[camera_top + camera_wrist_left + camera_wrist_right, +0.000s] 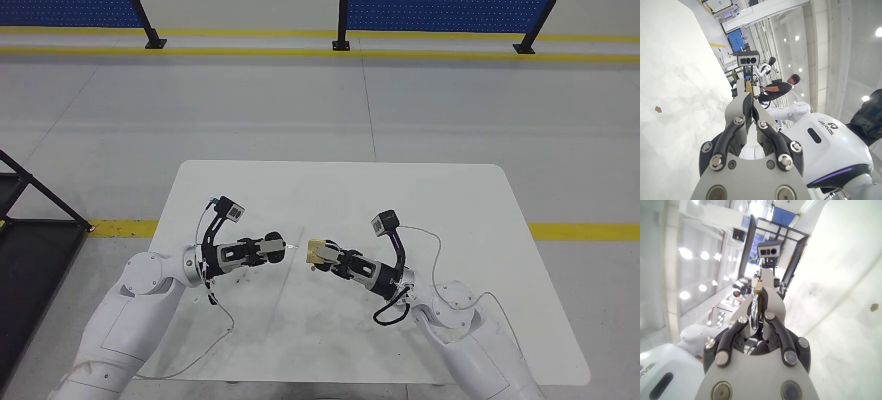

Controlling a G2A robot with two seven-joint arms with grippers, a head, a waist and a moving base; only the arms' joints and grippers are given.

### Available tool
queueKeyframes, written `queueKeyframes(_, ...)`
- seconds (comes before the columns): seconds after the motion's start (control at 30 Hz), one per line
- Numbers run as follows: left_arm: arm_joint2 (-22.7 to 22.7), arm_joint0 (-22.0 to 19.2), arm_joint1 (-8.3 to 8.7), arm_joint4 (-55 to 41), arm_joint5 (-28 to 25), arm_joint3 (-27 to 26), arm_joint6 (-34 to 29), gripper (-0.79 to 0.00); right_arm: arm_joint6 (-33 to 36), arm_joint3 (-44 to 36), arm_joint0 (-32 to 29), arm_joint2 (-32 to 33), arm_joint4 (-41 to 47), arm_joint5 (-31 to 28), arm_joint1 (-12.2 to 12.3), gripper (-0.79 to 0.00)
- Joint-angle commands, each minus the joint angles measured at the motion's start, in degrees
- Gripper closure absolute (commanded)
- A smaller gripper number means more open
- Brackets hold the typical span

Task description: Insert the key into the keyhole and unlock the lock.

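Key pinched tight in left gripper; right gripper clamped on lock, just beside key.

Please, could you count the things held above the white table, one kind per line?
1 small silvery key
1 brass padlock with chrome shackle
Total: 2

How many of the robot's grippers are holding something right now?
2: the left gripper holds the key, the right gripper holds the lock, facing each other above the table.
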Motion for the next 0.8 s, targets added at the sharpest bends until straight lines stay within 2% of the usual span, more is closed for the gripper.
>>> queueKeyframes(0.0, 0.3, 0.4, -0.06, 0.5, 1.0, -0.8, 1.2, 0.000, 0.0, 0.0, 0.0, 0.0, 0.0, 0.0, 0.0, 0.000)
queueKeyframes(0.3, 0.2, 2.3, -0.03, 2.2, 1.9, -2.5, 3.4, 0.000, 0.0, 0.0, 0.0, 0.0, 0.0, 0.0, 0.0, 0.000)
queueKeyframes(0.77, 1.3, 1.6, -0.44, 3.5, 2.5, -3.0, 6.0, 0.000, 0.0, 0.0, 0.0, 0.0, 0.0, 0.0, 0.0, 0.000)
